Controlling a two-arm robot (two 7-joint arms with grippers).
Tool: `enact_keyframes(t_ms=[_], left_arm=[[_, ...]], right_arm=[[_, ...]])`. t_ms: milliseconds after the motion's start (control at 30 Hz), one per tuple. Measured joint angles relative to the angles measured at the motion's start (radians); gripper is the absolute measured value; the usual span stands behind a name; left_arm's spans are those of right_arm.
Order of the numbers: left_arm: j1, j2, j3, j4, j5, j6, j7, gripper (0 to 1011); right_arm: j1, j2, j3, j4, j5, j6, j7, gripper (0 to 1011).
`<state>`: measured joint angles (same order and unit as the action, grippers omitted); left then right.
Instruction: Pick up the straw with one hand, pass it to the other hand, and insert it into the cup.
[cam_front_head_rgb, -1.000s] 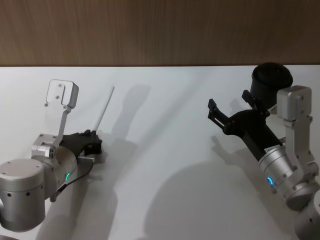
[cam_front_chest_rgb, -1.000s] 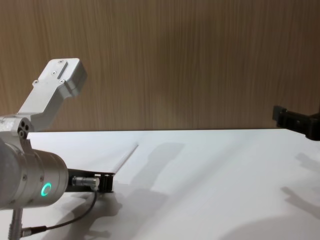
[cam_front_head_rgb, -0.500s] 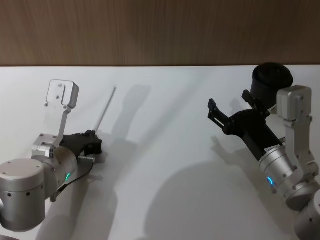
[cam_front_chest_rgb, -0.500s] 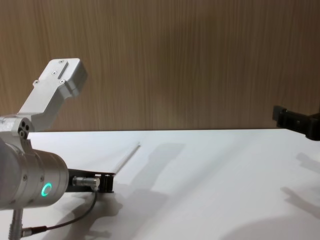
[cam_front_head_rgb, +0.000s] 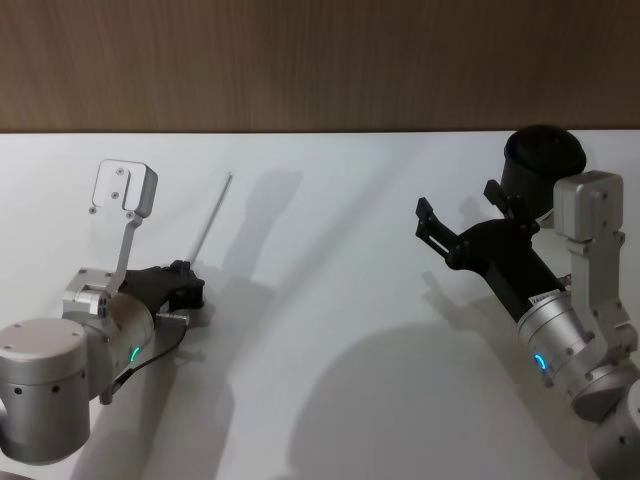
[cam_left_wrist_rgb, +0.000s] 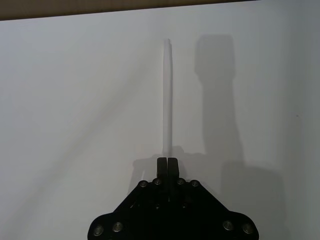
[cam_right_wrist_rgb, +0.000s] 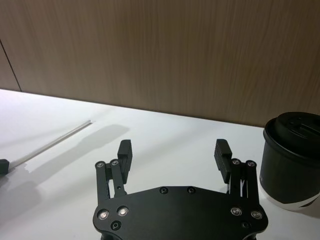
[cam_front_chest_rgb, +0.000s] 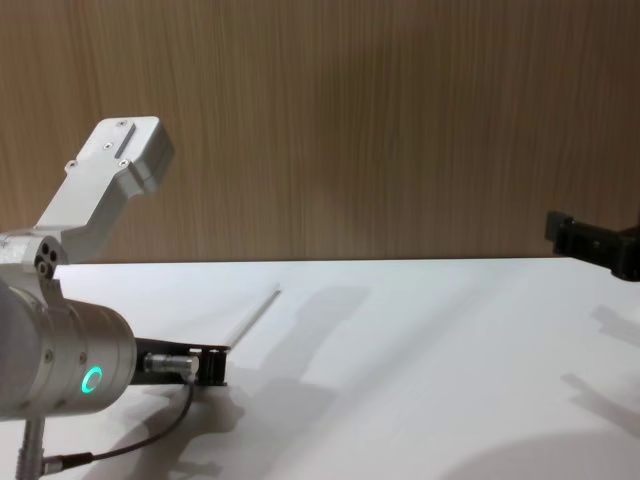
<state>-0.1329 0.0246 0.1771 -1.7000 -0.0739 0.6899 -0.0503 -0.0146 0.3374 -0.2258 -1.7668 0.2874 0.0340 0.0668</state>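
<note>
The straw (cam_front_head_rgb: 212, 215) is a thin white tube pointing away from me toward the wooden wall, low over the white table. My left gripper (cam_front_head_rgb: 188, 272) is shut on its near end; in the left wrist view the fingertips (cam_left_wrist_rgb: 167, 161) pinch the straw (cam_left_wrist_rgb: 167, 100) where it starts. From the chest the straw (cam_front_chest_rgb: 255, 315) slants up out of the left gripper (cam_front_chest_rgb: 212, 365). My right gripper (cam_front_head_rgb: 458, 205) hovers open at the right, with nothing between its fingers (cam_right_wrist_rgb: 125, 150). The cup (cam_front_head_rgb: 543, 160) is black with a lid and stands just behind it, also seen as the cup (cam_right_wrist_rgb: 295, 155) beside the right fingers.
The white table (cam_front_head_rgb: 340, 330) runs back to a wooden wall (cam_front_head_rgb: 320, 60). A silver camera bracket (cam_front_head_rgb: 125, 190) rises from the left wrist. A wide stretch of bare table lies between the two arms.
The left gripper and the straw in it have shifted only very slightly. The right arm and the cup have stayed in place.
</note>
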Motion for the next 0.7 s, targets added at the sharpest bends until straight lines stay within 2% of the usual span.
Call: enact_keyframes(t_ms=[333, 700], left_arm=[[0.012, 0.023, 0.009, -0.016, 0.000, -0.036, -0.040, 6], [0.025, 0.065, 0.023, -0.058, 0.002, -0.121, -0.105, 6]], right_arm=[[0.000, 0.000, 0.000, 0.000, 0.000, 0.000, 0.000, 1001], [0.000, 0.000, 0.000, 0.000, 0.000, 0.000, 0.000, 1001]])
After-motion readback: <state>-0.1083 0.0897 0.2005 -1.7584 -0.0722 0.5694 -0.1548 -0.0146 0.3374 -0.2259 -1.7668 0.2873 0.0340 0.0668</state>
